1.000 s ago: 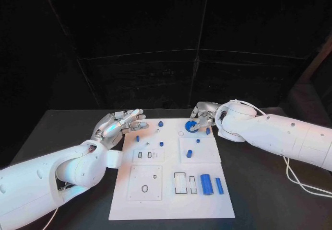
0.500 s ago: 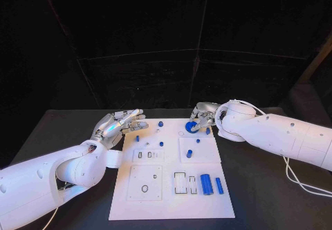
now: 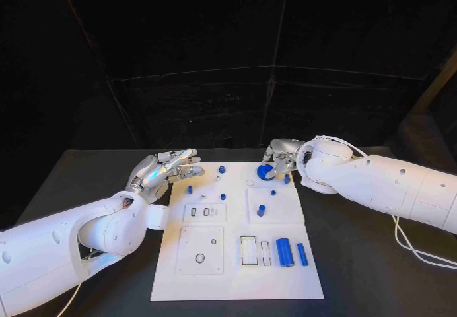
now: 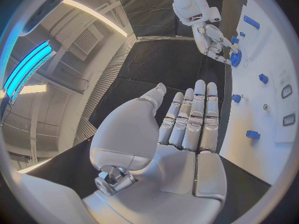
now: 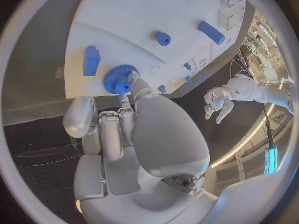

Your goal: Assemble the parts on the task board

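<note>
Blue gear [image 3: 264, 172] is pinched by right hand [image 3: 278, 157] fingertips at far edge of task board [image 3: 238, 277]. Left hand [image 3: 164, 169] is held w/ fingers straight, close together, nothing gripped, just beside board's far-left corner.

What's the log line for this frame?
right hand: fingers on blue gear at board far edge | left hand: open, fingers straight, beside board, holds nothing | two blue rods lie at near right
</note>
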